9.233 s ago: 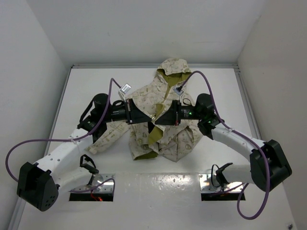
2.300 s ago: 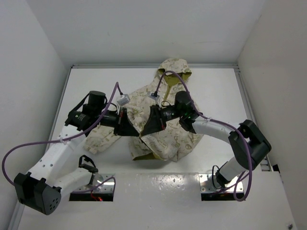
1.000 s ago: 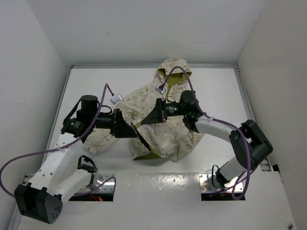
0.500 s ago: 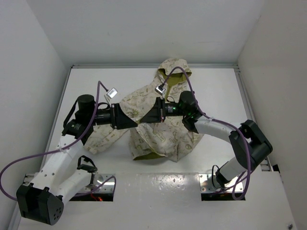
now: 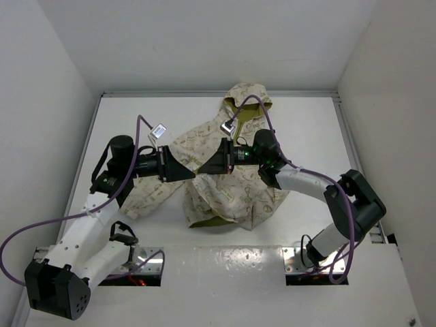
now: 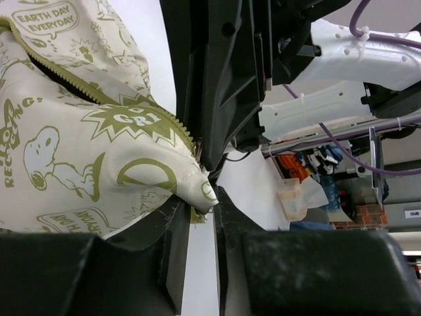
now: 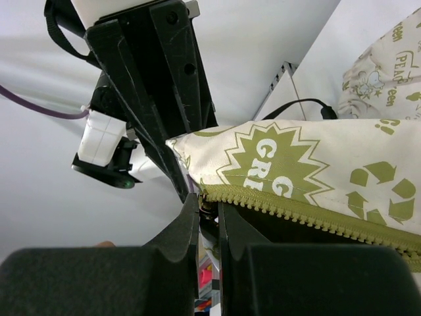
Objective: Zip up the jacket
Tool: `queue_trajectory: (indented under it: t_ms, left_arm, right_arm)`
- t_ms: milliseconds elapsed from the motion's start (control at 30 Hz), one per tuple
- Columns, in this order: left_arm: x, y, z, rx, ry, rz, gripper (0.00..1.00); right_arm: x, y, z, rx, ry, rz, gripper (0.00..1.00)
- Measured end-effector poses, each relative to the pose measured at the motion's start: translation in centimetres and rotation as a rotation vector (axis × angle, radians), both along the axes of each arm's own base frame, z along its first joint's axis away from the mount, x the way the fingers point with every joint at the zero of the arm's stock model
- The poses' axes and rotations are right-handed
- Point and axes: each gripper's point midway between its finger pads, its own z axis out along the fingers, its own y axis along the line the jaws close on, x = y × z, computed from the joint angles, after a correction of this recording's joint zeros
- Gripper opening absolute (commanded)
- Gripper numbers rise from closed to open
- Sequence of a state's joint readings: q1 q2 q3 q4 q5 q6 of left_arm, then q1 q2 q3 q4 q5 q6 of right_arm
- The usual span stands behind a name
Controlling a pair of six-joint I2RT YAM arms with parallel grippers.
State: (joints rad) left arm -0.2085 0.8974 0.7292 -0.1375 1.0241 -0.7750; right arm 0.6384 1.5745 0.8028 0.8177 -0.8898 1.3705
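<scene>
The cream jacket (image 5: 235, 187) with olive doodle print lies mid-table, its hood (image 5: 246, 99) at the far side. My left gripper (image 5: 191, 176) and right gripper (image 5: 204, 172) meet tip to tip at its lower front corner, which is lifted off the table. In the left wrist view my left gripper (image 6: 200, 220) is closing on the jacket's hem corner (image 6: 197, 187), beside the olive zipper teeth (image 6: 161, 122). In the right wrist view my right gripper (image 7: 208, 220) is shut on the zipper slider (image 7: 206, 196) at the end of the zipper strip (image 7: 296, 207).
White walls enclose the table on the left, far and right sides. Two mounting cut-outs (image 5: 129, 272) (image 5: 317, 266) with cables sit at the near edge. Purple cables (image 5: 41, 228) loop off both arms. A jacket sleeve (image 5: 146, 194) spreads left under my left arm.
The open front with olive lining showing has been drawn together. Over the last second my left gripper moved to meet the right gripper; the last half second shows almost no motion.
</scene>
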Motion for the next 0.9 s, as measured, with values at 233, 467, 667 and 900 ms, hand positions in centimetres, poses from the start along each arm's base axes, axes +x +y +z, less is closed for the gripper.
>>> queue_trajectory:
  t_ms: [233,467,667,900]
  left_arm:
    - [0.12,-0.03,0.17,-0.01,0.006,0.007,0.0]
    - [0.27,0.1,0.04,-0.009,-0.007,0.01,0.0]
    - [0.06,0.1,-0.06,-0.004,-0.018,-0.004,0.0]
    - [-0.49,0.12,-0.33,0.004,-0.027,-0.031,0.0]
  right_arm:
    - [0.16,0.15,0.02,0.001,-0.002,0.002,0.0]
    - [0.44,0.51,0.01,0.003,-0.005,0.012,0.07]
    - [0.06,0.87,-0.02,0.009,-0.012,0.028,0.08]
    - [-0.41,0.95,-0.09,0.009,-0.014,0.05,0.0]
